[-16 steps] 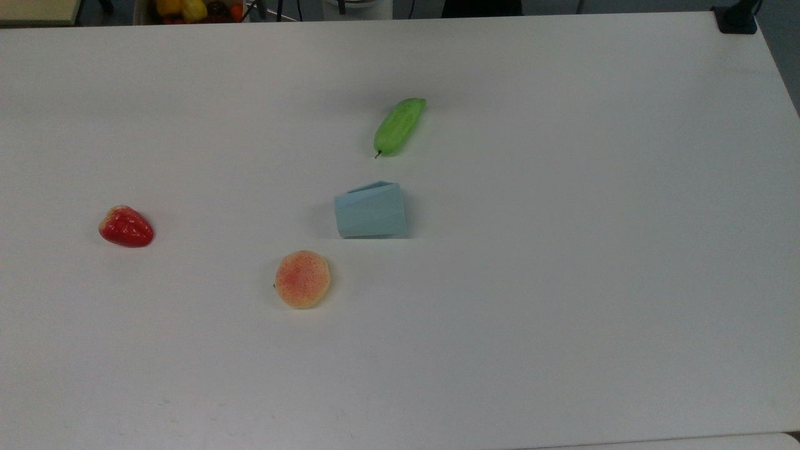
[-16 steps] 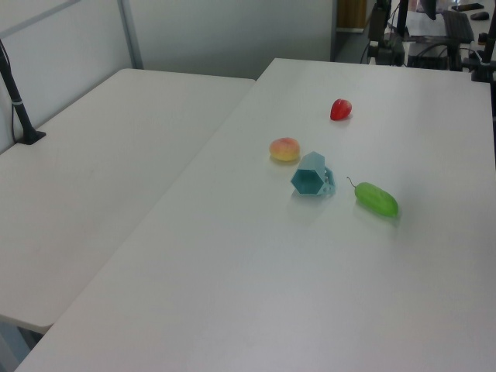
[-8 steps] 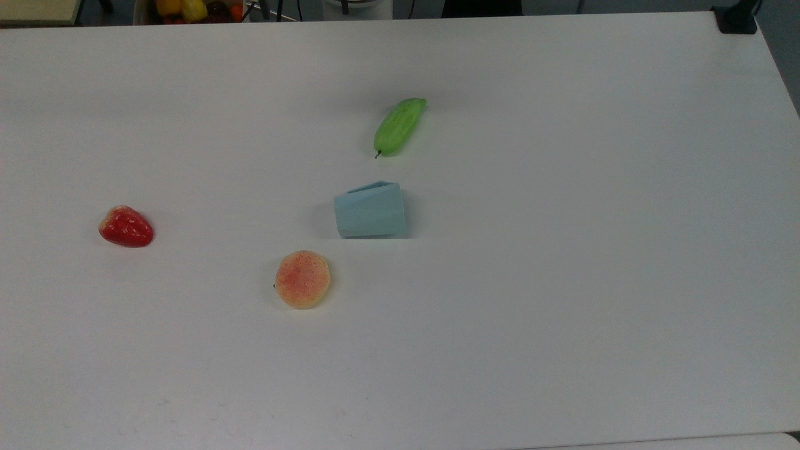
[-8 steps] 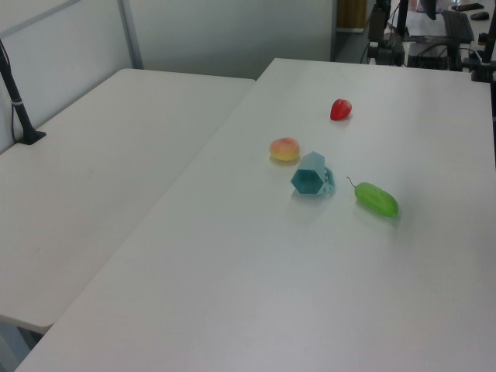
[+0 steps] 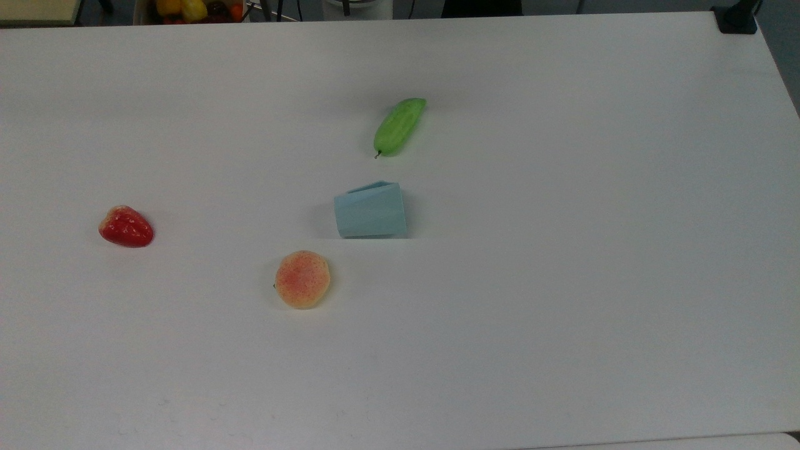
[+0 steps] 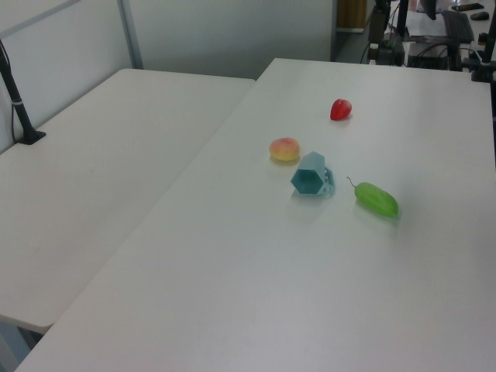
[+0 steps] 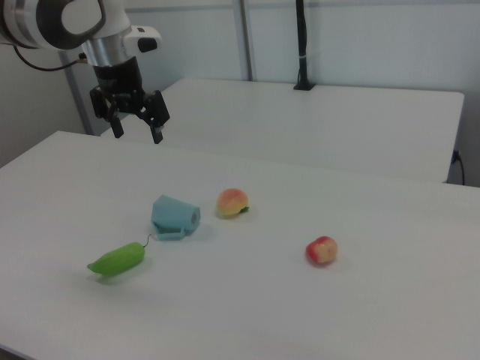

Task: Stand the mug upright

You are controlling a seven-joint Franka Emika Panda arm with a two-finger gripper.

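The pale light-blue faceted mug [image 5: 370, 213] lies on its side near the middle of the white table [image 5: 562, 250]. In the left view the mug [image 6: 311, 176] shows its hexagonal opening toward the camera, with its small handle on the left view's right. In the right view the mug [image 7: 174, 216] rests between the cucumber and the peach. My gripper [image 7: 136, 132] hangs high above the table at the right view's upper left, well away from the mug, its fingers spread open and holding nothing.
A green toy cucumber [image 5: 399, 125] lies beyond the mug in the top view. A toy peach [image 5: 302, 279] sits close to the mug's front left, and a red strawberry [image 5: 125, 227] lies far left. A second table [image 6: 93, 178] adjoins on the left view's left.
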